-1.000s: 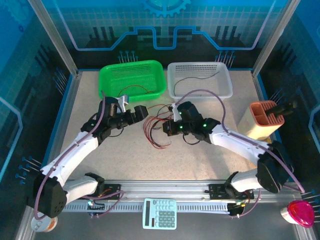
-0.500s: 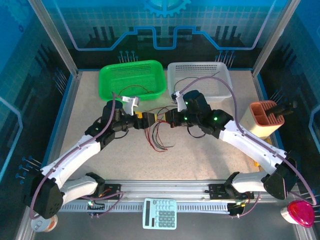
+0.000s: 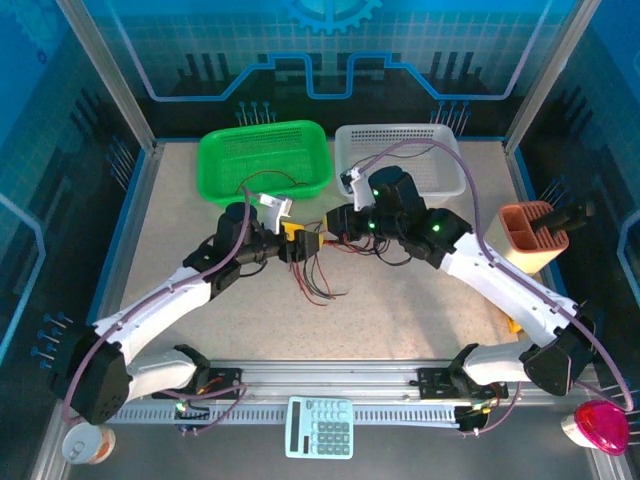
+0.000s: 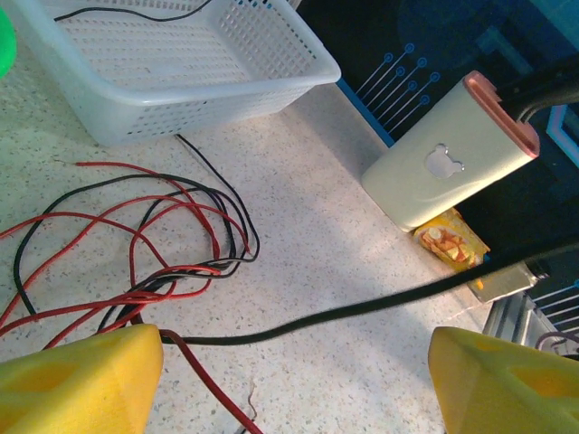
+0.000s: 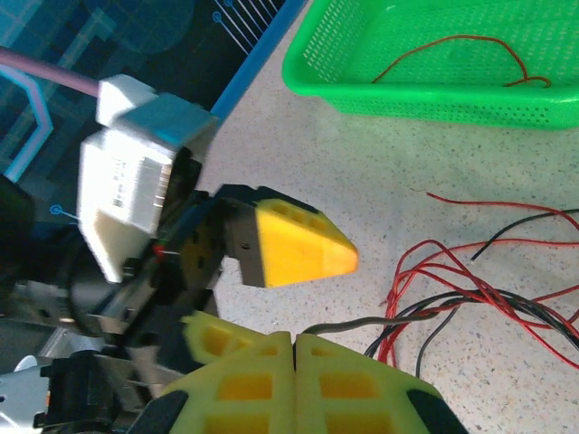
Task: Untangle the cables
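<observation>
1. Between the two arms, on the speckled surface point(image 3: 400, 300) just in front of the baskets: a loose heap of red and black cables point(image 4: 176, 280), looping over one another and lying slack.
2. Left end effector point(image 3: 303, 244): released, yellow fingers spread wide, straddling a single black strand point(image 4: 362, 306) stretched across the gap. Brushes or nearly brushes one finger, well clear of the other.
3. Right end effector point(image 5: 295, 353): clenched, pads pressed flat together, seemingly pinching that same dark strand just beside the heap. Hangs close to the left one, almost nose to nose.
4. Farther back: green basket point(image 5: 434, 99) with one red wire point(image 5: 470, 38) inside, white basket point(image 4: 208, 99) with one black wire point(image 4: 136, 16) inside. Probably sorting by colour.
5. Handling, as a judgement: very light, thin and limp, with no stiffness to keep a shape. Likely to sag and curl into loops once let go. Smooth insulation, so probably slippery; calls for a full pinch across the pads rather than at the very tips.
6. Where to take hold, again as a judgement: on the raised stretch of black strand, near the right pinch and away from the crossings, to catch one strand only. Best drawn out slowly; likely to drag neighbours along if snagged.
</observation>
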{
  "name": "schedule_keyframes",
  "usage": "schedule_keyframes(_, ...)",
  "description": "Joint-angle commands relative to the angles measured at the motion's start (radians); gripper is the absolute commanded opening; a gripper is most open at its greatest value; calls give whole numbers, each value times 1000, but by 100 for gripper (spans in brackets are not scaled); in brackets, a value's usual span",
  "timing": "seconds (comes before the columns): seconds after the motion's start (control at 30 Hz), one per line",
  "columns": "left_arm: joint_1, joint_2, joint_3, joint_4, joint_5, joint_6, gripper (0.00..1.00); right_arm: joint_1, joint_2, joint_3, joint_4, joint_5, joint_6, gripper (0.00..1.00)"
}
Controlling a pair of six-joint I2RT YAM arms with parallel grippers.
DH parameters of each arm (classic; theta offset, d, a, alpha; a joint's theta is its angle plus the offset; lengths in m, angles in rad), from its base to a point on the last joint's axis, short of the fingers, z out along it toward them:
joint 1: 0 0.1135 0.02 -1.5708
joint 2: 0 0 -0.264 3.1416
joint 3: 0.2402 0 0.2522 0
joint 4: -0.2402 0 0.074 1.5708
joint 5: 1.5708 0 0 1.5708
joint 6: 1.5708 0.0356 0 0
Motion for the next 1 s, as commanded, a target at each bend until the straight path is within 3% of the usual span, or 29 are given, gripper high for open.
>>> schedule_keyframes(0.0,-12,50,23,67,-37,36,78,-9,-1,47,2,-34,-9,0)
schedule_keyframes(0.13,-12,108,33,97,-90,31,74,-13,-11,63,9,-53,0,0)
schedule_keyframes(0.53,-18,259,20,226,-80,-53,44,-48,-27,125,41,-134,40,0)
schedule_keyframes(0.73,-18,300,-9,244,-86,-70,32,-106,-24,167,100,-232,99,0)
schedule_keyframes(0.97,-18,333,-41,252,-91,-83,28,-184,-24,252,162,-319,161,0)
